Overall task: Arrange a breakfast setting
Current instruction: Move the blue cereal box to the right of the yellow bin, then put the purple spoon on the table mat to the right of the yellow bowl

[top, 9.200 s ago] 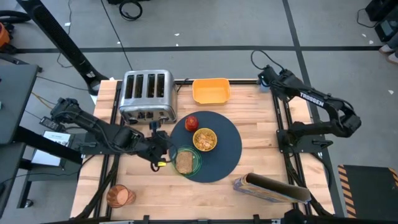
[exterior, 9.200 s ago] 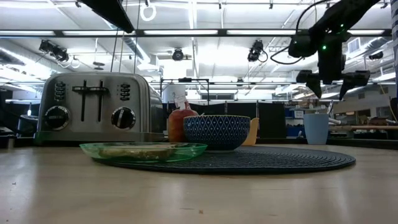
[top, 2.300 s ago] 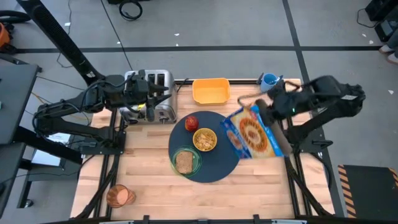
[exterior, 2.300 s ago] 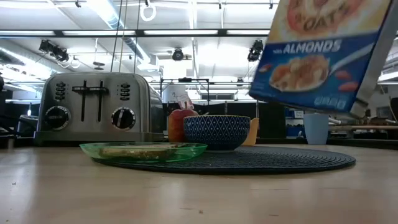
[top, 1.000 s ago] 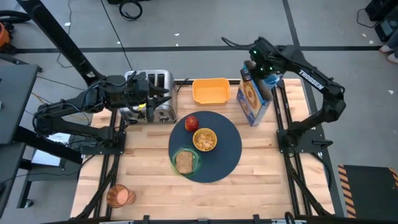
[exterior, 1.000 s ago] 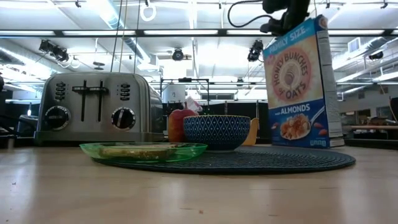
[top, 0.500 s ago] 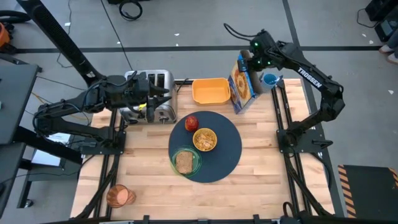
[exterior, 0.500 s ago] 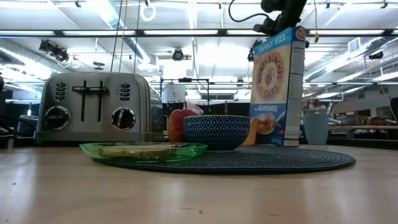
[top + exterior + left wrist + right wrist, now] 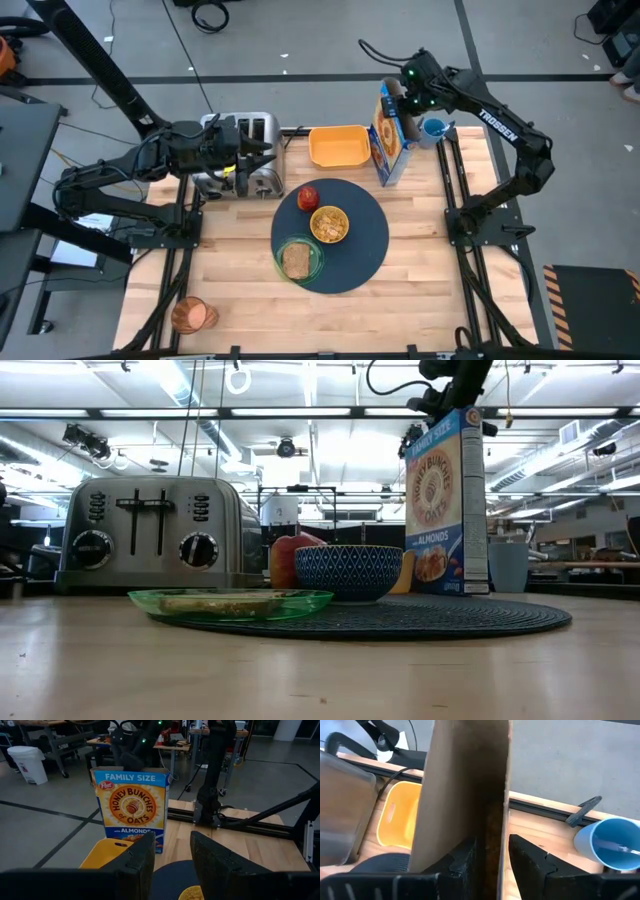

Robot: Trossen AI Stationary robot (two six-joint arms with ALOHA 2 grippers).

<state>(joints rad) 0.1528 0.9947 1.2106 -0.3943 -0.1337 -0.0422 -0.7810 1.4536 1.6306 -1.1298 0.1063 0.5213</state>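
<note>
Since a second ago the cereal box [image 9: 388, 132] has turned slightly and now stands upright at the table's [image 9: 420, 250] far edge, between the yellow tray [image 9: 339, 146] and the blue cup [image 9: 433, 127]. On the table's middle lies the dark round mat [image 9: 365, 250], carrying the red apple [image 9: 308, 196], the cereal bowl [image 9: 330, 224] and the green plate [image 9: 312, 262] with the toast slice [image 9: 296, 260] on it. At the far left stands the toaster [image 9: 262, 178]. Over it hovers the left gripper [image 9: 256, 160], its fingers [image 9: 137, 865] narrowly parted and holding nothing. Above the box top sits the right gripper [image 9: 492, 851], its fingers straddling the top flap, with small gaps showing. Near the table's front left corner stands the amber cup [image 9: 193, 315].
</note>
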